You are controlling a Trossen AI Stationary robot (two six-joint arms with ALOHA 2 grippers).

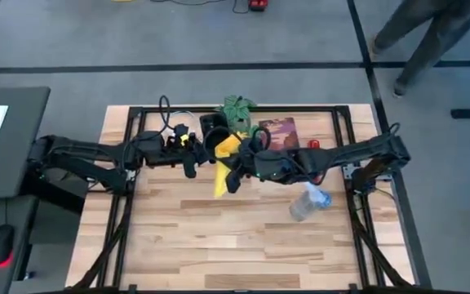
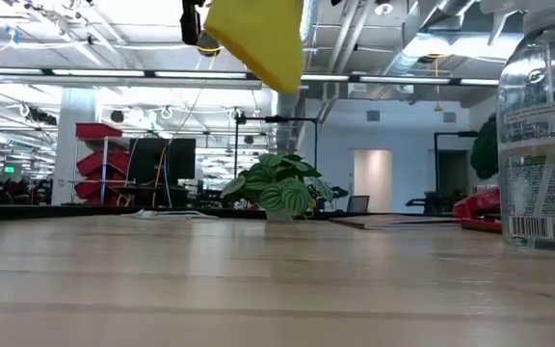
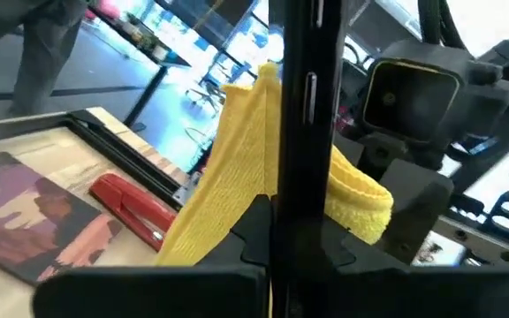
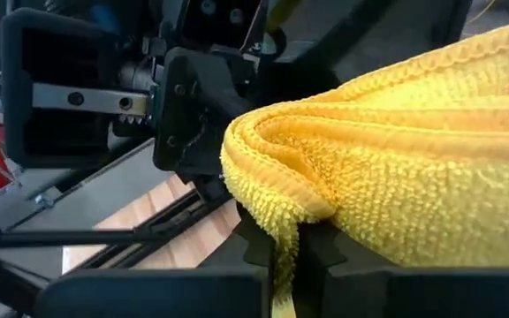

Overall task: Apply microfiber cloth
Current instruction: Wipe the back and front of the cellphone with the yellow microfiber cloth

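Note:
The yellow microfiber cloth (image 1: pixel 222 167) hangs high above the table's middle, bunched, in my shut right gripper (image 1: pixel 237 170). In the low view only the cloth's lower corner (image 2: pixel 263 43) shows, far above the wood. My left gripper (image 1: pixel 194 153) is shut on a black smartphone (image 1: pixel 213 135), which the left wrist view shows edge-on (image 3: pixel 300 115). The cloth (image 3: pixel 237 150) shows on both sides of the phone's edge, right behind it. Whether the two touch I cannot tell. My left gripper pinches the smartphone's end nearest the wrist (image 3: pixel 292 231) between its two fingers, one on each flat face. It reaches level from the table's left. The phone sticks out beyond the fingers, clear of the table. My right gripper pinches a bunched fold of the cloth, several layers (image 4: pixel 283 231), between its two fingers, coming from the table's right. The rest bulges beyond the fingers and hangs slack, clear of the table.
A potted plant (image 1: pixel 237 106), a dark red booklet (image 1: pixel 277 132) and a red stapler (image 1: pixel 314 144) lie along the far side. A clear plastic bottle (image 1: pixel 308 202) stands right of centre. A person's legs (image 1: pixel 419 37) show beyond the table's far right corner.

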